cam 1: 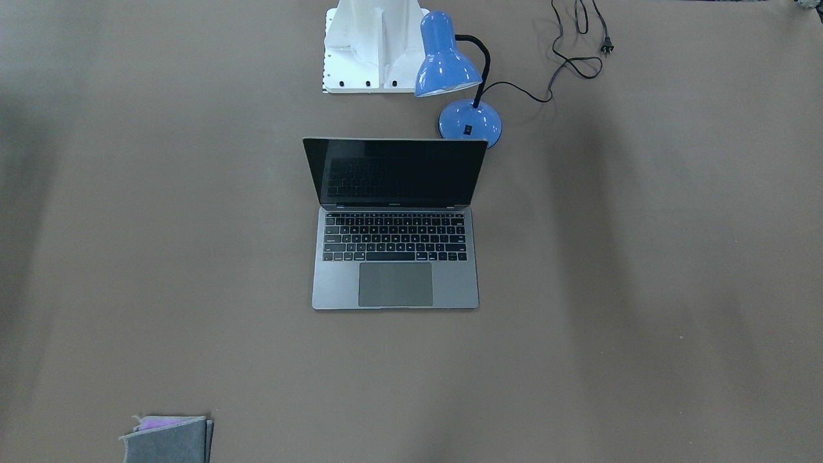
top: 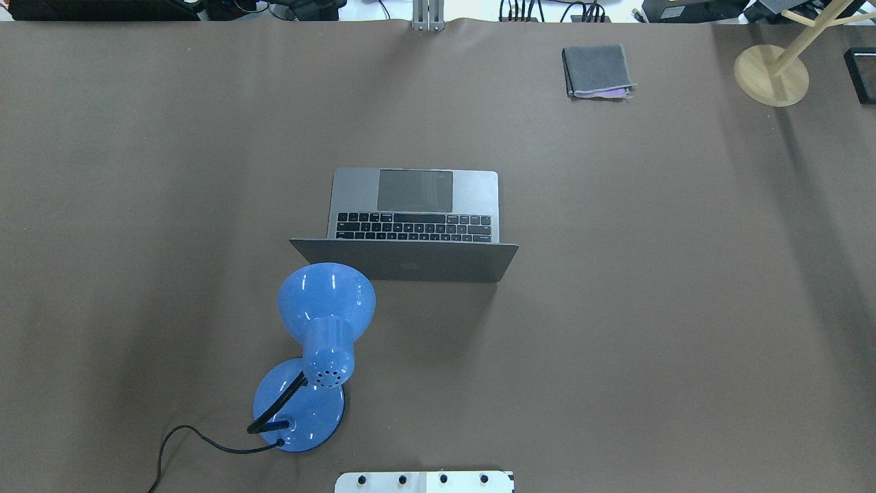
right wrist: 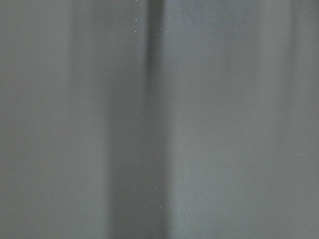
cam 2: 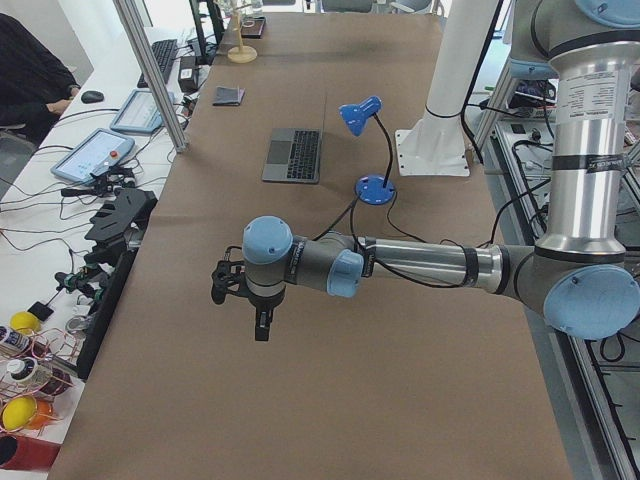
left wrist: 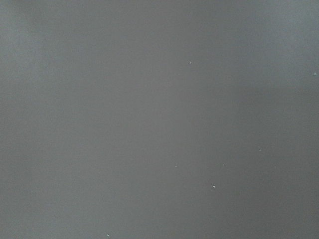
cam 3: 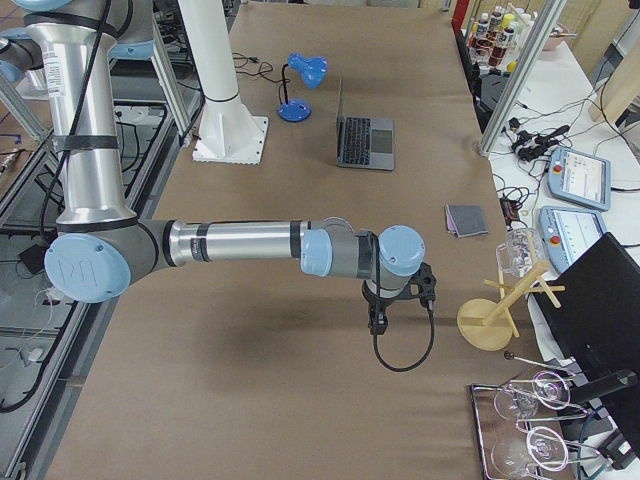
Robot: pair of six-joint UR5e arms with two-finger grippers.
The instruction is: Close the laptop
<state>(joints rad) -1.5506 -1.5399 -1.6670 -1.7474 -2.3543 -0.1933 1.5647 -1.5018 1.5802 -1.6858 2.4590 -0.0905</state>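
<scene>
The space-grey laptop (cam 1: 395, 283) stands open in the middle of the table, its black screen upright and its keyboard and trackpad showing. From overhead its lid back (top: 410, 261) faces the robot. It also shows in the exterior left view (cam 2: 292, 155) and the exterior right view (cam 3: 365, 140). My left gripper (cam 2: 262, 328) hangs over bare table far from the laptop, near that end of the table. My right gripper (cam 3: 378, 320) hangs over bare table near the other end. I cannot tell whether either is open or shut. Both wrist views show only table surface.
A blue desk lamp (top: 325, 301) stands beside the laptop's lid on the robot's left, its cord (cam 1: 566, 61) trailing away. A folded grey cloth (top: 597, 70) lies at the far side. A wooden stand (top: 771, 74) is at the far right corner. The white robot base (cam 1: 373, 45) is behind the laptop.
</scene>
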